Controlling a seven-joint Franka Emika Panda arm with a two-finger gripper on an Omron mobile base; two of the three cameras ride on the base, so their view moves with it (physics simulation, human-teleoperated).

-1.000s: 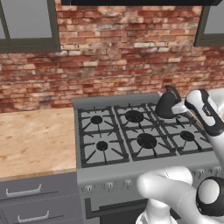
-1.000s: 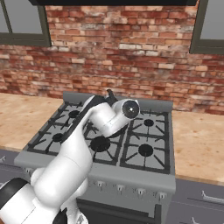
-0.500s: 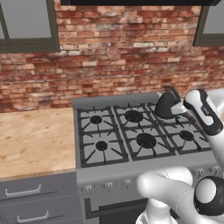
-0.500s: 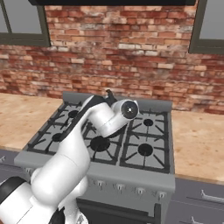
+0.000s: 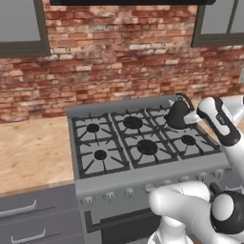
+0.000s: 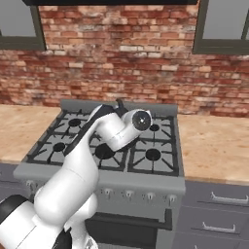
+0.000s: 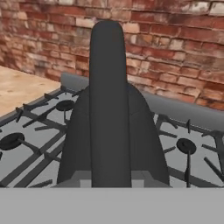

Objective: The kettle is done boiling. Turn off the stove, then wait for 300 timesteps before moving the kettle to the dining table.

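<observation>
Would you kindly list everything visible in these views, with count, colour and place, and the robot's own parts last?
Kettle: one, dark grey-black, held above the stove's right side in the left base view; its handle fills the middle of the hand view.
Stove: one, grey with six black burners, against the wall, knobs along its front.
Counter: light wood top, on both sides of the stove.
Drawers: grey, under the counter.
Brick wall: red-brown, behind the stove.
Windows: dark-framed, high on the wall on either side.
Arm: one, white with dark joints, reaching over the stove.
Gripper: one, shut on the kettle handle.
</observation>
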